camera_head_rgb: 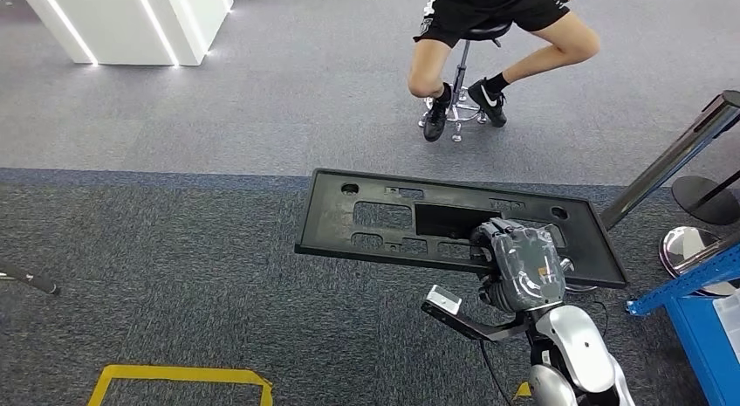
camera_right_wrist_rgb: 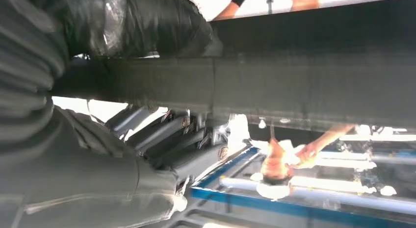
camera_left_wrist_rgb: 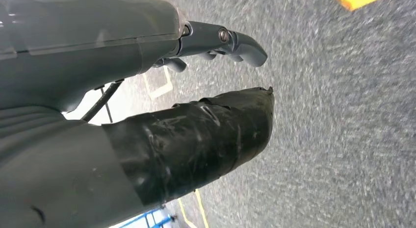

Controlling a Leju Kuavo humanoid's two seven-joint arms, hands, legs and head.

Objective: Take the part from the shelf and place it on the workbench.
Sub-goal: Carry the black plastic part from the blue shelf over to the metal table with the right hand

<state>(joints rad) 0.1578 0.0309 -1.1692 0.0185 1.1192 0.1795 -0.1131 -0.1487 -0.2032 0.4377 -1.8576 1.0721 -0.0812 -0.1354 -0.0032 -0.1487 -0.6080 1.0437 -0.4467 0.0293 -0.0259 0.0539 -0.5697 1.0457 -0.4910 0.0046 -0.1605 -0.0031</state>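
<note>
The right hand [camera_head_rgb: 521,266], at five o'clock in the head view, is closed on the near edge of the part [camera_head_rgb: 393,218], fingers above and thumb beneath, presumably so that the flat black panel is carried level over the carpet [camera_head_rgb: 174,275]. The left hand [camera_left_wrist_rgb: 162,90] hangs with nothing held, fingers apart. Farther off, at twelve o'clock, a person [camera_head_rgb: 489,39] is seated on a stool [camera_head_rgb: 458,109]; no workbench can be identified.

A person [camera_head_rgb: 489,39] in black shorts and black shoes is being seated on a wheeled stool [camera_head_rgb: 458,109] on the grey carpet [camera_head_rgb: 174,249]. A white lit counter [camera_head_rgb: 131,22] is standing far left. Yellow tape [camera_head_rgb: 179,375] is marking the floor; what may be a blue frame [camera_head_rgb: 689,288] is showing at right.
</note>
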